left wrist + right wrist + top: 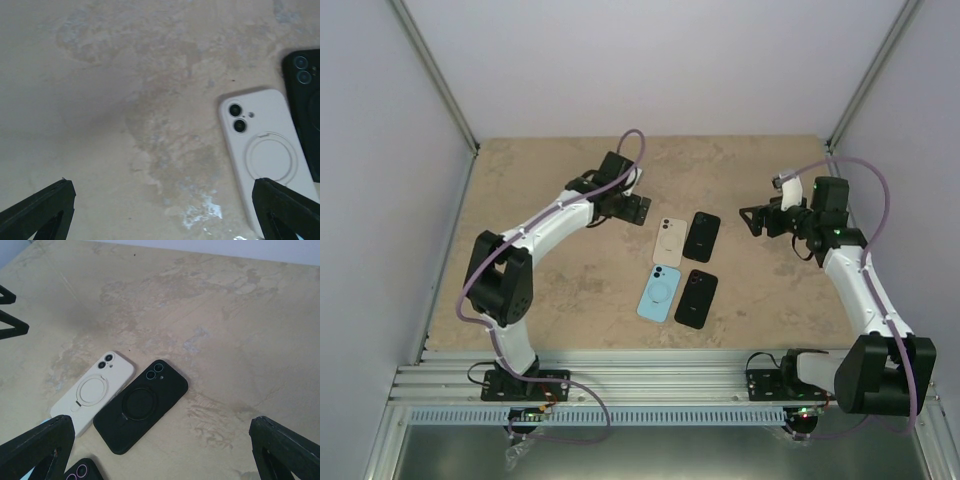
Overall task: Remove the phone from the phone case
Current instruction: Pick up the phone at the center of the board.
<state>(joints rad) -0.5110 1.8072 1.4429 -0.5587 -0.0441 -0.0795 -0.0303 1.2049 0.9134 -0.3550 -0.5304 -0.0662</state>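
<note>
four cased phones lie backs up in a two-by-two cluster on the tan table, and the cream cased phone serves as the landmark. the far black cased phone lies just beside it on the right. the blue cased phone lies just on its near side, toward the arm bases, and the near black cased phone sits diagonally near-right of it. the left gripper hangs just off the cream phone's far-left corner, jaws spread wide with only bare table between them. in its wrist view the cream phone's camera end lies inside the right finger and the rest runs under that fingertip. the right gripper hangs well to the right of the cream phone, beyond the far black one, jaws also wide and holding nothing. which of the four phones is to be taken out cannot be told.
</note>
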